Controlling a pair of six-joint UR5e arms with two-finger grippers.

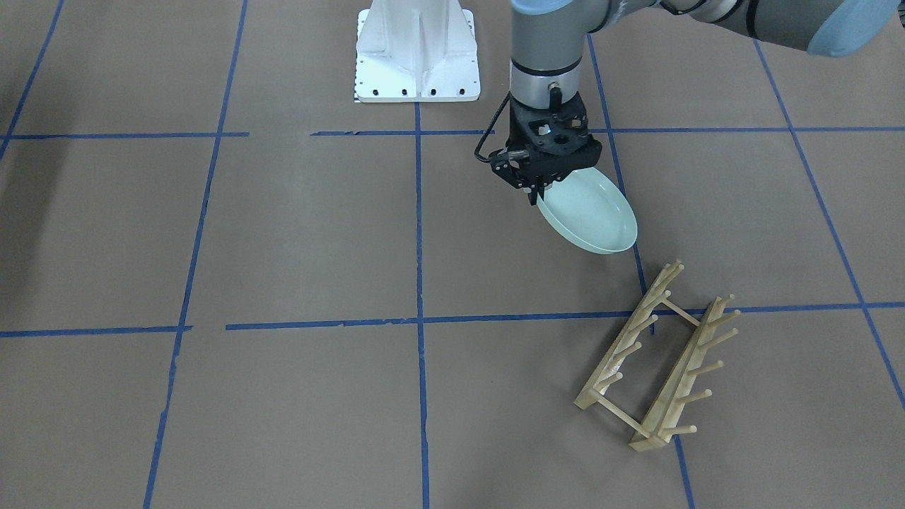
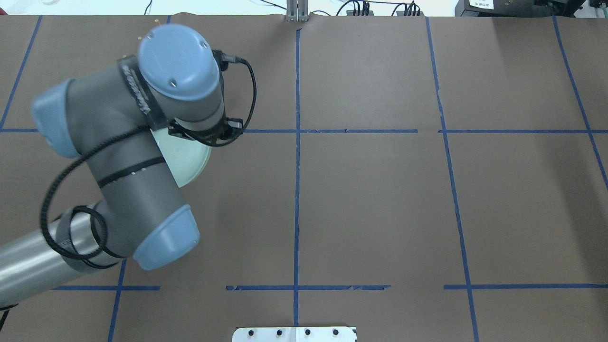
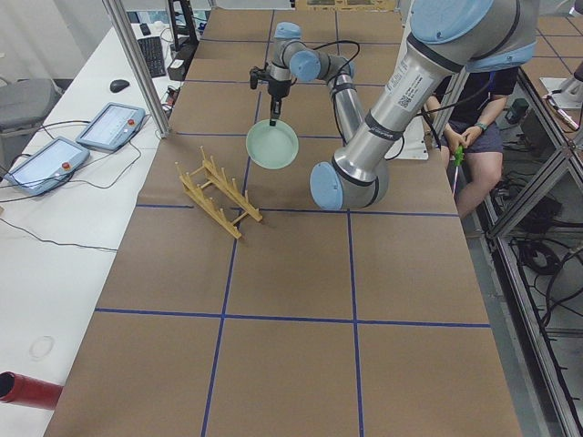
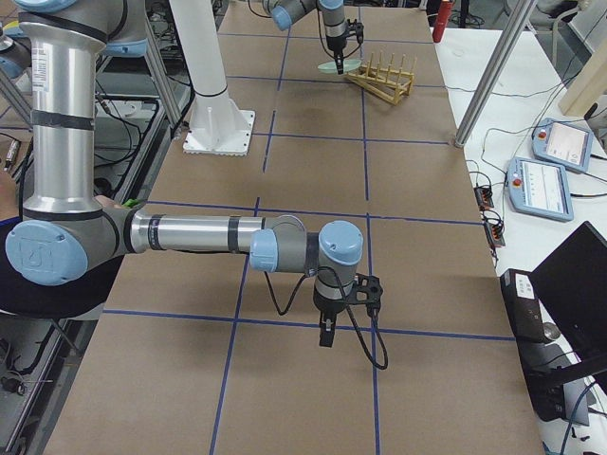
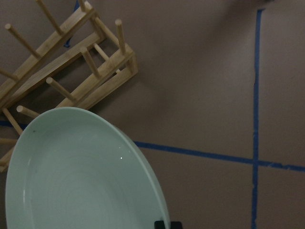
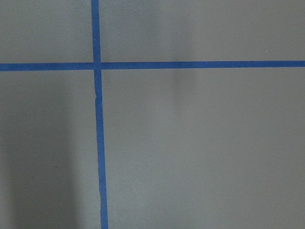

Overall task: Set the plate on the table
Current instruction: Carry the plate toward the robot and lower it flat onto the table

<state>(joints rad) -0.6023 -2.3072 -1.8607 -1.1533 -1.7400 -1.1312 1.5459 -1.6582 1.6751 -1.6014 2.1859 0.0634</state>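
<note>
**Tabletop** [image 1: 283, 233]: brown paper, squared off by blue tape. Carries the rack; the plate is not yet on it.

**Rack** [image 1: 657, 357]: light wood, two rails of pegs, no dish in it. Stands on the robot's left half, nearer the operators' edge than the robot-side edge, well apart from every corner.

**Plate** [image 1: 590, 215]: pale mint green, glossy, shallow rim. Hangs steeply tilted with its top rim gripped, on the robot's side of the rack and near it but not touching, about midway between the two long edges. Whether the low rim clears the paper or grazes it cannot be told.

**Left end effector** [image 1: 535, 185]: points down, clenched on the plate's upper rim; two black fingertips show at the rim in the wrist view.

**Right end effector** [image 4: 323, 334]: hangs over bare paper toward the robot's right end, well apart from the plate. Seen only small from the side, so whether it is released or clenched cannot be told.

**Step in hand (judged)**: carrying. The plate is off the rack and not yet set down.

**Next move calls for (judged)**: lowering over bare paper clear of the pegs, laying the plate flat on its base, then releasing the rim.
</note>
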